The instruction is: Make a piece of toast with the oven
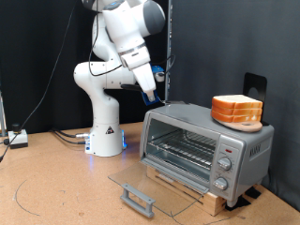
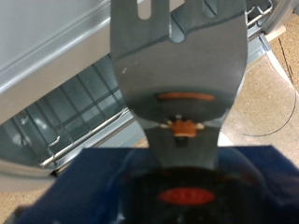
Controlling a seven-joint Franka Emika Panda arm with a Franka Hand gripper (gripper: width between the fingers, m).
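Door: glass drop-down oven door (image 1: pixel 141 185) lies fully open and flat, nearest the exterior camera, grey bar handle (image 1: pixel 137 198) at its front edge.
Oven: boxy silver countertop toaster oven (image 1: pixel 206 148) sits on a pale wooden board (image 1: pixel 208 195) on the brown tabletop (image 1: pixel 56 187); wire rack (image 1: pixel 184 150) visible inside; round knobs (image 1: pixel 225 166) on the panel at the exterior view's right.
Bread stack: thick stack of pale slices with orange-tan crust (image 1: pixel 237 111) rests on the oven roof, toward the exterior view's right.
Piece of toast: a single loose slice cannot be made out in either view.
Arm: white Franka arm (image 1: pixel 112 66) stands at the exterior view's left of the oven, reaching over its top rear corner.
Pincer: pincer (image 1: pixel 150 94) hangs above the oven's left top edge, apart from the stack; its fingers are half open, gripping the spatula.
Wrist view: grey flat metal spatula held in the hand fills the middle; open oven cavity and rack (image 2: pixel 75 117) lie beyond it.
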